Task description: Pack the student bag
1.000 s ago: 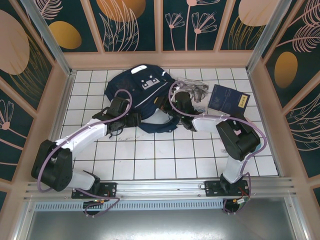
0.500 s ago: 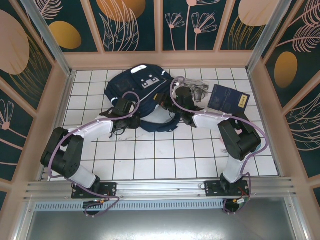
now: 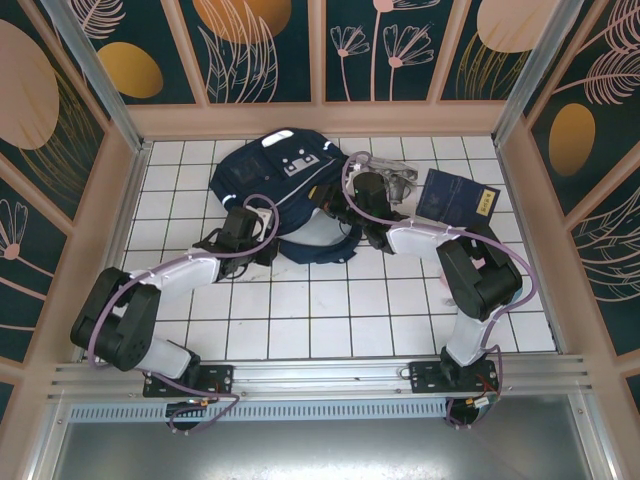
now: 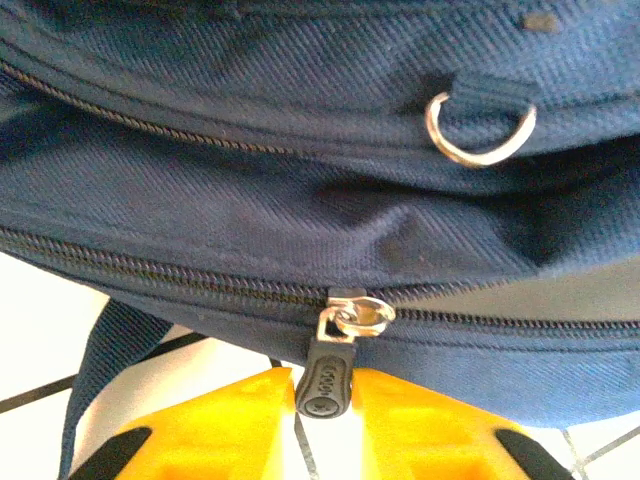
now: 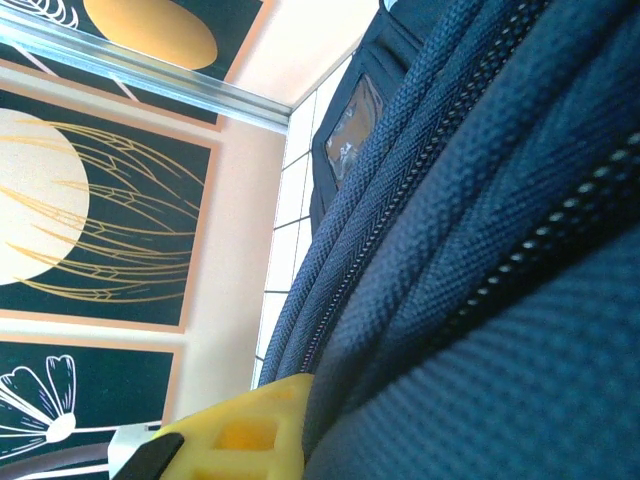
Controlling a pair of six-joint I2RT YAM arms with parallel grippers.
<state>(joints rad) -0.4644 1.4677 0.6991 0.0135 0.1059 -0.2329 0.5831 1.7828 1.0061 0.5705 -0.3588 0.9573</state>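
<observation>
Student bag [image 3: 268,170], a large dark navy fabric backpack with thin white stripes, lies flat on the white tiled worktop [image 3: 330,320], wedged between the two sets of fingers and stretching away beyond them. Its long axis runs roughly from the arms' side towards the far wall, leaning a little. The end with the grey-white patches points away, and the zippered edge faces the fingers.

The yellow left fingers [image 4: 220,430] are clenched on the black zipper pull [image 4: 322,385], which sits squeezed between their tips. A small silver metal D-ring [image 4: 478,128] hangs on the fabric above them. The right fingers [image 5: 245,430] are closed tight and, as far as I can judge, pinch a fold of the student bag at its right edge.

To me this looks like the opening step: one side holds the slider, the other steadies the fabric. The next move calls for a steady draw along the zipper track while the right side resists, so the fabric stays taut. A flat dark blue booklet [image 3: 458,200] waits off to the right of the right fingers.
</observation>
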